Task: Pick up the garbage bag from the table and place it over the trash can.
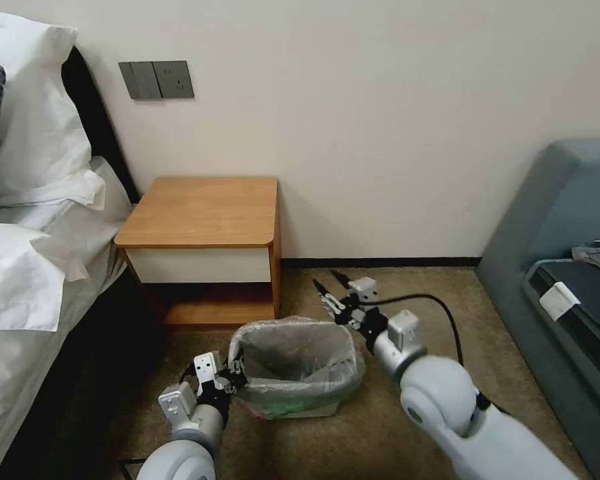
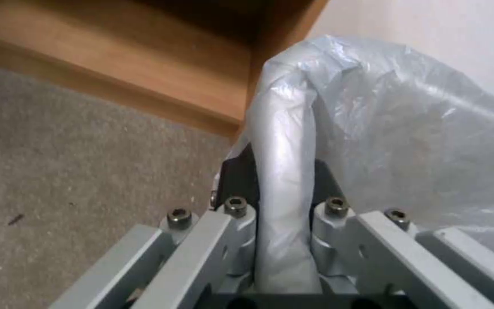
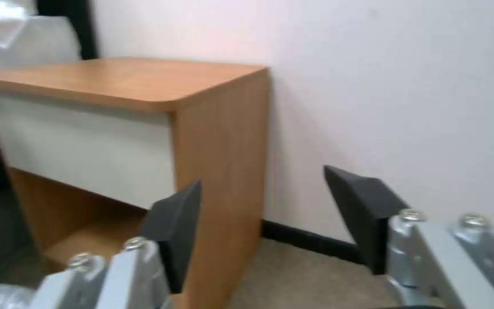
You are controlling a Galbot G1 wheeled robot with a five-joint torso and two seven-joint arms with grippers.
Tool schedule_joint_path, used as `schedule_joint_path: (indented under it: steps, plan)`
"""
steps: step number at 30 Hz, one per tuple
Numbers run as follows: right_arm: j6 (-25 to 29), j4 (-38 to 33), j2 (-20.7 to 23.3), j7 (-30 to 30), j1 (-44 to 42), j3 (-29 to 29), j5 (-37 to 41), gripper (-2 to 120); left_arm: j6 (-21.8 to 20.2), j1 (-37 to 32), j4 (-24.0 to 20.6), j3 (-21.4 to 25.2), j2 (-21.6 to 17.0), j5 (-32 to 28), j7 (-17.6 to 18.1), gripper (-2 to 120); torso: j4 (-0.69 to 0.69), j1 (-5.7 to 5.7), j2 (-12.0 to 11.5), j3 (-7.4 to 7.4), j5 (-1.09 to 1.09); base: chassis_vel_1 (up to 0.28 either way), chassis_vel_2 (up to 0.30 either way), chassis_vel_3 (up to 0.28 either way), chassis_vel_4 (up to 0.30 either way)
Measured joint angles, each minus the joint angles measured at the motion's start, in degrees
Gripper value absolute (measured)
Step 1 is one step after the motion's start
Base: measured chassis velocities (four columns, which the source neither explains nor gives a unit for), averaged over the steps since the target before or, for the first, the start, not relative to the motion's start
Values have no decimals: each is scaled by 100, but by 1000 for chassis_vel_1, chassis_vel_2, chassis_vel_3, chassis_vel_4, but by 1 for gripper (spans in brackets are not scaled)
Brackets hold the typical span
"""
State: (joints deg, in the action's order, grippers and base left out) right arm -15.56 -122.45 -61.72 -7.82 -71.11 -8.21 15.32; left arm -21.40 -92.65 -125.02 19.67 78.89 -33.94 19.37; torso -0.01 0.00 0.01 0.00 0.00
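Left tool (image 2: pixel 284 189) on garbage bag (image 1: pixel 293 357) — clamped

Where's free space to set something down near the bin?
Free: the table top, between bed and wall; the carpet strip from the table's right side to the sofa.
Crowded: the trash can, garbage bag over it, left gripper clamped on its rim, right gripper open just behind.

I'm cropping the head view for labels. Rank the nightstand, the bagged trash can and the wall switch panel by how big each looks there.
1. nightstand, clearly largest.
2. trash can with garbage bag over it; nearer the camera, so true size is unsure.
3. wall switch panel, smallest.
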Motion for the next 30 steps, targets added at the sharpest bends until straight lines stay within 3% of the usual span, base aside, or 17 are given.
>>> schedule_joint_path:
  steps: [10,24,30]
  plan:
    - [153,-11,-177,-58,-302,-243,-125,98,43,-40,142,-129,-22,108,-17,6,1,0,0,0,0,0,0,0,0]
    - [20,56,-164,-41,-209,-242,32,100,-23,2,363,-158,49,227,153,8,1,0,0,1,0,0,0,0,0]
    - [-32,67,-144,-27,-174,-223,43,100,-126,-39,327,-119,40,361,142,27,1,0,0,1,1,0,0,0,0]
